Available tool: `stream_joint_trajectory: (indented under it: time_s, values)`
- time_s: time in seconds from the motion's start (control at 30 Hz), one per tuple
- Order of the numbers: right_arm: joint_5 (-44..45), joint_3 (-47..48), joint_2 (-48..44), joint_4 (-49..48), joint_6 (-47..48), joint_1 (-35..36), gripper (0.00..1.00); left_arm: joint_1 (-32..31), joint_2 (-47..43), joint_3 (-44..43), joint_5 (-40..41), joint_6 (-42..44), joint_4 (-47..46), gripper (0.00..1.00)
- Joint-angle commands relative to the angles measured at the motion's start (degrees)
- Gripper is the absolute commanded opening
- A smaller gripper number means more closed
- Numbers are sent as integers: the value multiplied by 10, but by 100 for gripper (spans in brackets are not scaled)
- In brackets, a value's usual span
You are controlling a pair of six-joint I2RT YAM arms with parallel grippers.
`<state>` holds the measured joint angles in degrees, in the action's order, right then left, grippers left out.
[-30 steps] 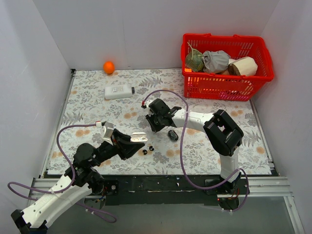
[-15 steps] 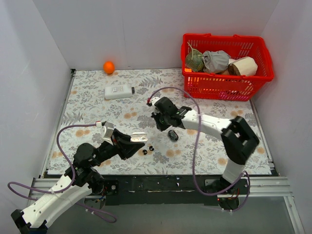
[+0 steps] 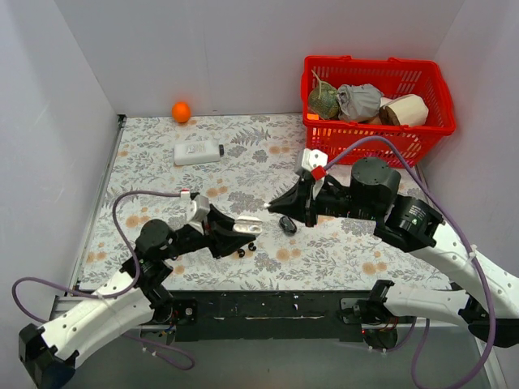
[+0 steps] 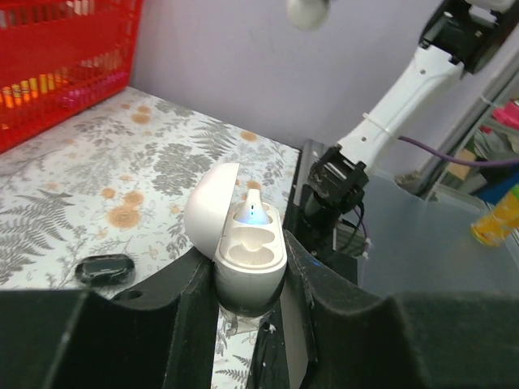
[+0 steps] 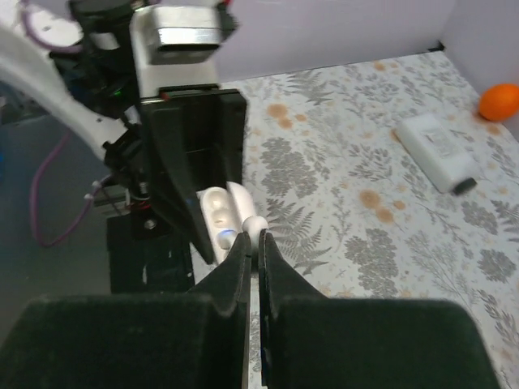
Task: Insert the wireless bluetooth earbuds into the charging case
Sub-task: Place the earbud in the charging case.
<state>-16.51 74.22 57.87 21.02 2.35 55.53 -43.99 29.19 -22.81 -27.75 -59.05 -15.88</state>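
Note:
My left gripper (image 3: 240, 228) is shut on the white charging case (image 3: 247, 226), lid open, held above the mat. In the left wrist view the case (image 4: 250, 263) sits between the fingers. One white earbud with a blue light (image 4: 253, 214) is seated in it; the nearer socket is empty. My right gripper (image 3: 272, 207) is shut on a second small white earbud (image 5: 255, 225), held just beside the open case (image 5: 215, 212). That earbud also shows at the top of the left wrist view (image 4: 308, 10). Two tiny black buds (image 3: 241, 253) (image 3: 252, 245) lie on the mat below the case.
A black oval object (image 3: 287, 224) lies on the mat under the right gripper. A white bottle (image 3: 199, 151) and an orange ball (image 3: 181, 111) sit at the back left. A red basket (image 3: 377, 138) of items stands at the back right.
The right arm has lifted and swung back; its gripper now points left at the case with the white earbud. The left gripper has moved right with the case.

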Motion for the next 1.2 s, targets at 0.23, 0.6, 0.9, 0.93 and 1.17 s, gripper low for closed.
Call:
stream_joint_trajectory:
  time_s: [0.23,0.6,0.9,0.93,1.17]
  values:
    - [-62,16,-7,75,45,46,1,3,163,-122,-218,59,-50,0]
    - [-98,-11,-3,51,29,51,1,3,196,-139,-240,52,-56,0]
    - [-56,-32,3,18,7,70,1,3,195,-132,-224,36,-70,0]
    - [-54,-35,3,11,6,71,1,3,195,-131,-224,35,-71,0]
    - [-27,-46,7,-10,-2,75,1,3,195,-131,-222,33,-71,0]
